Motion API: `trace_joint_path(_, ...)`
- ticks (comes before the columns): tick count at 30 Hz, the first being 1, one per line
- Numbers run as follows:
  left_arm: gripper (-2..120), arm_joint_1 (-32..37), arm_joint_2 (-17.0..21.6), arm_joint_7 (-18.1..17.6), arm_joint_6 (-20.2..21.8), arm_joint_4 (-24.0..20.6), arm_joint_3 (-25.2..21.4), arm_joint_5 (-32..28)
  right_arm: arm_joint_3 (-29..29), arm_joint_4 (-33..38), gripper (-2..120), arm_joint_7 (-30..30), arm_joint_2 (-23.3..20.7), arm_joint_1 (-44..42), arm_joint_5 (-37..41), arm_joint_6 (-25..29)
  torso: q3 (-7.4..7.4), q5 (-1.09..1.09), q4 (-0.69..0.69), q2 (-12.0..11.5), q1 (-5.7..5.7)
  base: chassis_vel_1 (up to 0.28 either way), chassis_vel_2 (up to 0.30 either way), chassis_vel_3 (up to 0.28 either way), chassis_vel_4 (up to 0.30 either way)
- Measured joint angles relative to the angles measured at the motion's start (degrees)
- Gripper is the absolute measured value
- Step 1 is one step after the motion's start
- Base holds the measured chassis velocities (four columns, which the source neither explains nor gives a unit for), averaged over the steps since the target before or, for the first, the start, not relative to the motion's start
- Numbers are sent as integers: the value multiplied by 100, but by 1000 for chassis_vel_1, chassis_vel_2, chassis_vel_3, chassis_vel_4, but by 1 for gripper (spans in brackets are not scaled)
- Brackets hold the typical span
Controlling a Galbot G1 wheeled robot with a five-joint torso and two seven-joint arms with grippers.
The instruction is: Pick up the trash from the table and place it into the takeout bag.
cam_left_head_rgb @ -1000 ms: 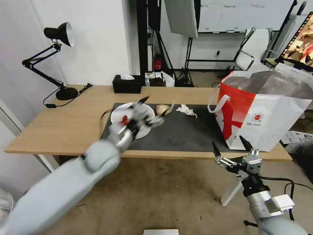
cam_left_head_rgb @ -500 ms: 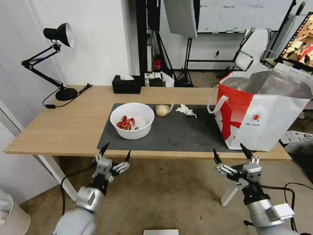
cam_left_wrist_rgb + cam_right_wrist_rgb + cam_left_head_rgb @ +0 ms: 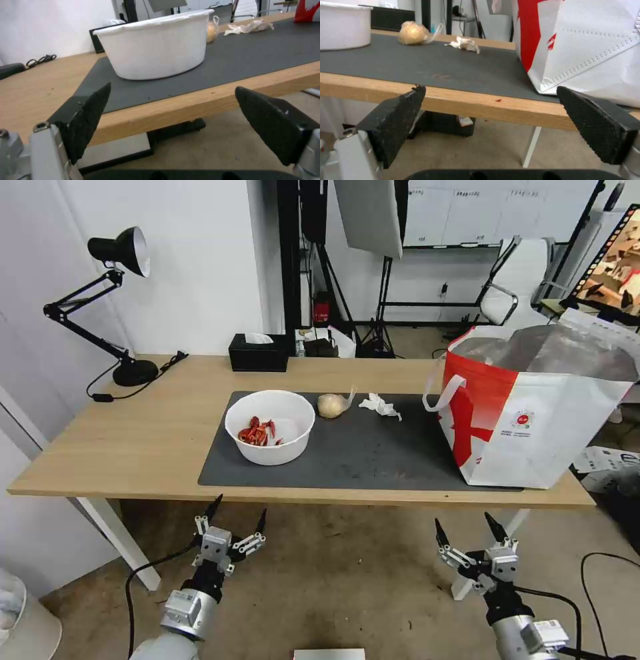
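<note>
White round bowl with red scraps [image 3: 270,427], wrapped beige lump [image 3: 331,405] and crumpled tissue [image 3: 381,405] sat on your grey mat [image 3: 373,457]; left gripper [image 3: 236,515] and right gripper [image 3: 465,529] hung spread wide below the wooden table [image 3: 147,427].

Left gripper [image 3: 236,513] spread wide, held low, right gripper [image 3: 463,527] likewise spread, low
</note>
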Motion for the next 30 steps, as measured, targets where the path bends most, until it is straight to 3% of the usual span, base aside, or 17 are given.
trace_joint_path(20, 100, -415, 234, 40, -46, 195, 124, -204, -211, 205, 100, -14, -197, 336, 238, -305, 0, 0, -2, 0, 0, 0, 0, 0, 0)
trace_joint_path(23, 100, -425, 239, 39, -55, 183, 113, -206, -399, 268, 100, -144, -432, 680, 587, -480, 0, 1, 0, 0, 0, 0, 0, 0, 0)
trace_joint_path(25, 100, -455, 209, 34, -67, 181, 88, -218, -672, 258, 100, -314, -827, 1181, 992, -679, 1, 0, 0, 0, 0, 0, 0, 0, 0)
trace_joint_path(28, 100, -459, 183, 32, -74, 175, 77, -223, -840, 210, 100, -384, -992, 1486, 1141, -744, 1, 0, 0, 0, 0, 0, 0, 0, 0)
trace_joint_path(30, 100, -427, 128, 31, -75, 161, 56, -225, -1336, 32, 100, -469, -1237, 2308, 1492, -914, 1, 0, 1, 0, 1, 0, 0, 0, 0)
